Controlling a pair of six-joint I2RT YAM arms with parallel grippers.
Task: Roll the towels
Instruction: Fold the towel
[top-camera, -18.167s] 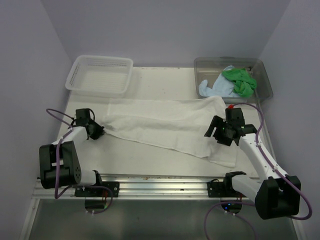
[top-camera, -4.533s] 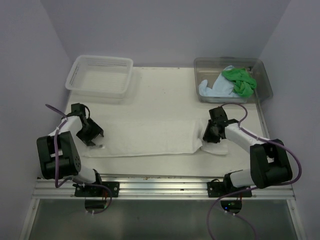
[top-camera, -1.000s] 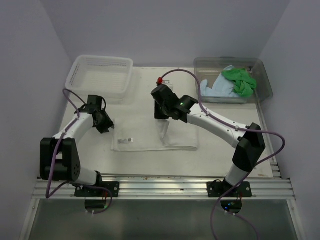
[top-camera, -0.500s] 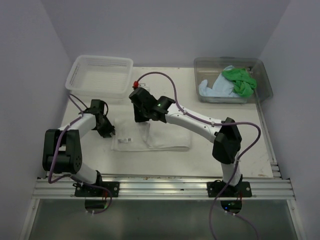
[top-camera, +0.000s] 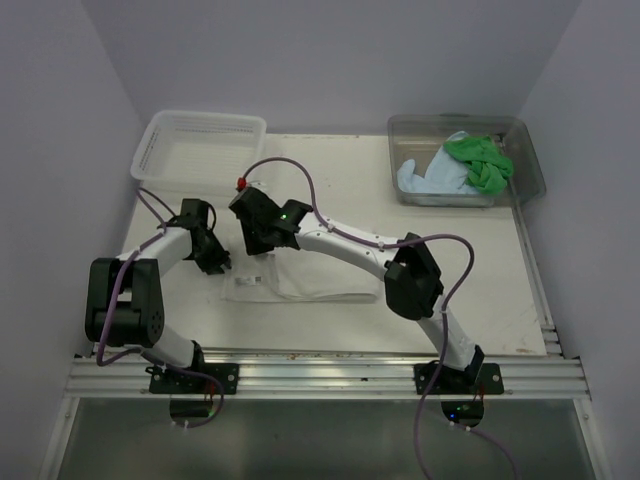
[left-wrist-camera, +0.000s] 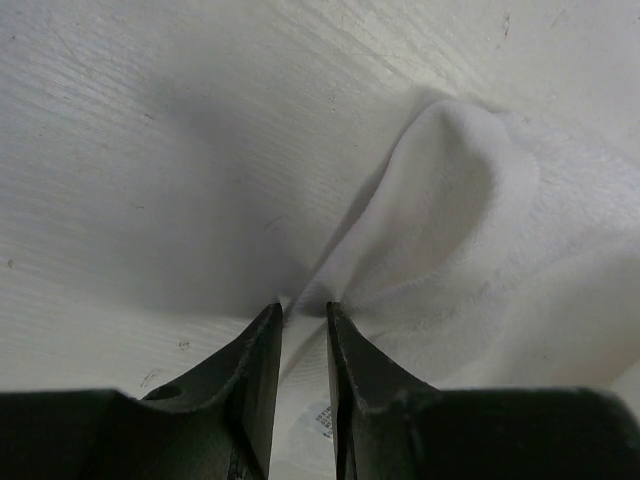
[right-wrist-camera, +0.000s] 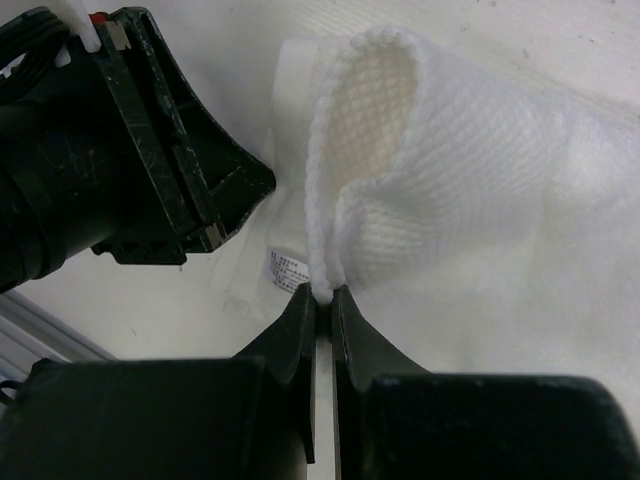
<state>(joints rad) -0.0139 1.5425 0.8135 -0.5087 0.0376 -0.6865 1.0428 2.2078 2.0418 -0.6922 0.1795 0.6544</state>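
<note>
Right end effector (right-wrist-camera: 322, 297) pinches the white towel, and left end effector (left-wrist-camera: 303, 318) is slightly open at its edge.

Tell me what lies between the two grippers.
Only the white towel: its flat corner with the label, shown in the right wrist view, between the left gripper and the right gripper.

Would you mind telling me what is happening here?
Both arms are working on the white cloth towel, lying folded on the table. The left gripper is slightly open at its left edge; the right gripper, stretching across, pinches a lifted edge beside it. The bright green towel and light blue towel sit in the clear plastic tub.
</note>
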